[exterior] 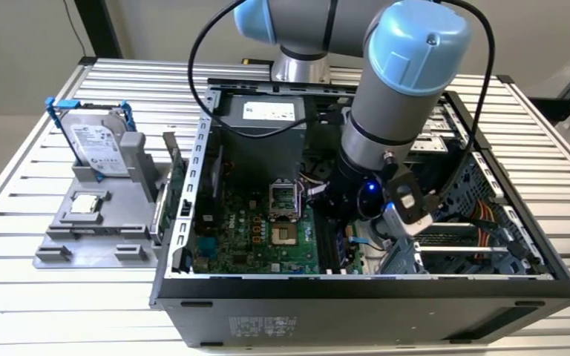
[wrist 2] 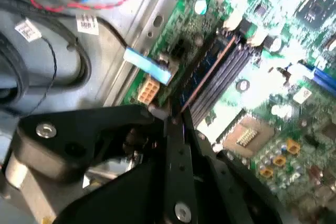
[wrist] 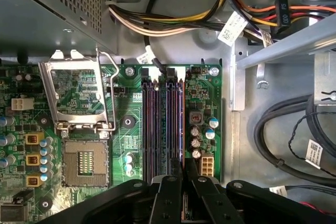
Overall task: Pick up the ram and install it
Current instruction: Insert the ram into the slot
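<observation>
A desk of ribbed silver aluminium slats takes up most of the exterior view, lit evenly and brightly. Behind its far edge stands a plain beige wall, crossed by a dark upright post. Pale floor shows beyond the desk's edge on the exterior view's left.

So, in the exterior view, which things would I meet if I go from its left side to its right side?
Hard drive in a blue frame → grey holder with the small square chip → open computer case → motherboard → processor socket → memory slots → gripper → drive cage.
</observation>
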### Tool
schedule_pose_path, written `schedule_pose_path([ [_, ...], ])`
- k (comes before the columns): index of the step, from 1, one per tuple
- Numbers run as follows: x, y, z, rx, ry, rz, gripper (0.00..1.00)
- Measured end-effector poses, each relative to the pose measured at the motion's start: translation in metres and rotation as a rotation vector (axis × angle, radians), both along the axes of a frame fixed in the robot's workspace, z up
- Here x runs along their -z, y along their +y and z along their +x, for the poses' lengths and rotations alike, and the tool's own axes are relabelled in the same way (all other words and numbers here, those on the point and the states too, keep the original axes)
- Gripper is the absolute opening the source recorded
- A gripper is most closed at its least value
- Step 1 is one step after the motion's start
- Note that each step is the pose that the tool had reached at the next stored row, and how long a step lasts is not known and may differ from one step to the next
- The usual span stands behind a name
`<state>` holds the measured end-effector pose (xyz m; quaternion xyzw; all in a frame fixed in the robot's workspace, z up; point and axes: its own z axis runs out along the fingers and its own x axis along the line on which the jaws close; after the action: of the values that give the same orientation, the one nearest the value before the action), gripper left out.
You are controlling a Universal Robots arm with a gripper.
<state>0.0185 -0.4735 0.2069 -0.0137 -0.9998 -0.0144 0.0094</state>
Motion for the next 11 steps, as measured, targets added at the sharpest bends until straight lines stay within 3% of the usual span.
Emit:
schedule_pose_path([
  [11, 0.0012, 0.0001, 0.0000, 0.000, -0.0002, 0.0009, 0.00],
])
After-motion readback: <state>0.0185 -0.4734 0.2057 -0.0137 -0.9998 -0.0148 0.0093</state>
